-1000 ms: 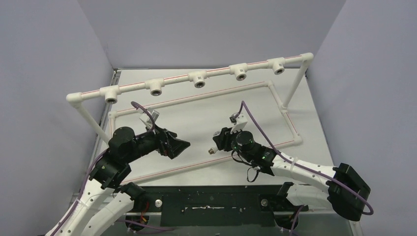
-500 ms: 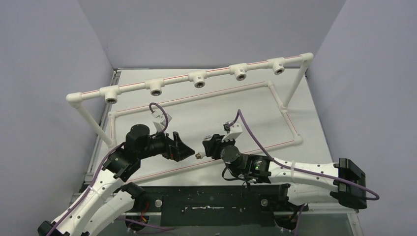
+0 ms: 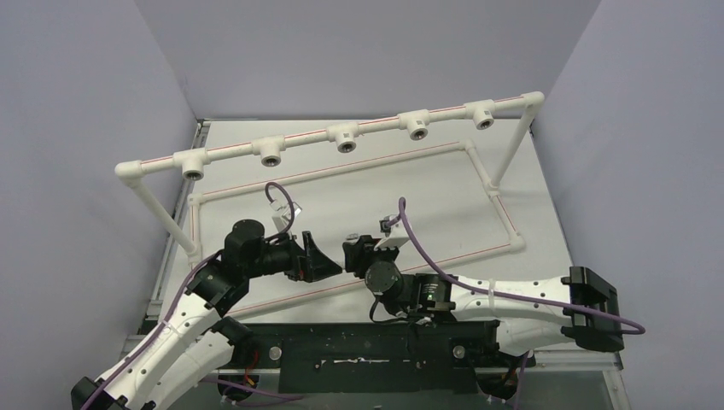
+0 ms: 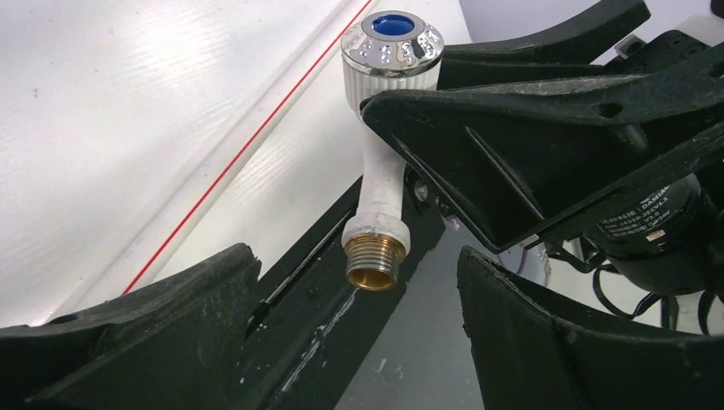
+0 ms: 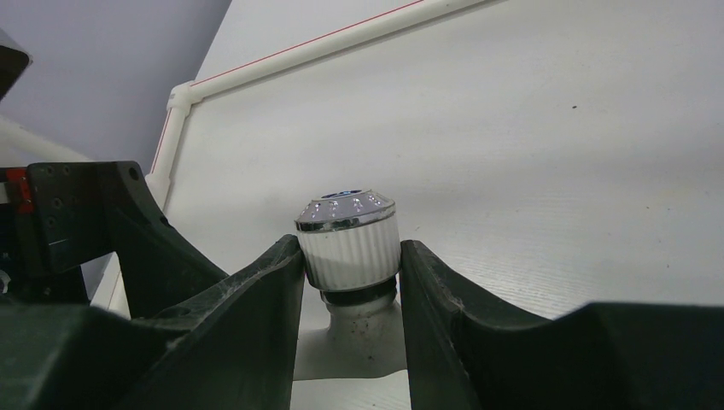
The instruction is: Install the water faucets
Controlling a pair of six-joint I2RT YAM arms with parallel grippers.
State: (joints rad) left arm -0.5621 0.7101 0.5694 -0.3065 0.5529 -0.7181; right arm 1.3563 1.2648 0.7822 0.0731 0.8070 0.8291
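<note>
My right gripper clamps the white faucet by its ribbed knob, just inside the pipe frame's near rail (brass thread bare); my left gripper gapes wide at that thread.

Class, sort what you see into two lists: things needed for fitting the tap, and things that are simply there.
Needed for the job:
- tap, held by its knob in the right gripper
- left gripper, open, facing the tap
- pipe frame with its sockets

Simply there:
- table
- black base plate
- walls
</note>
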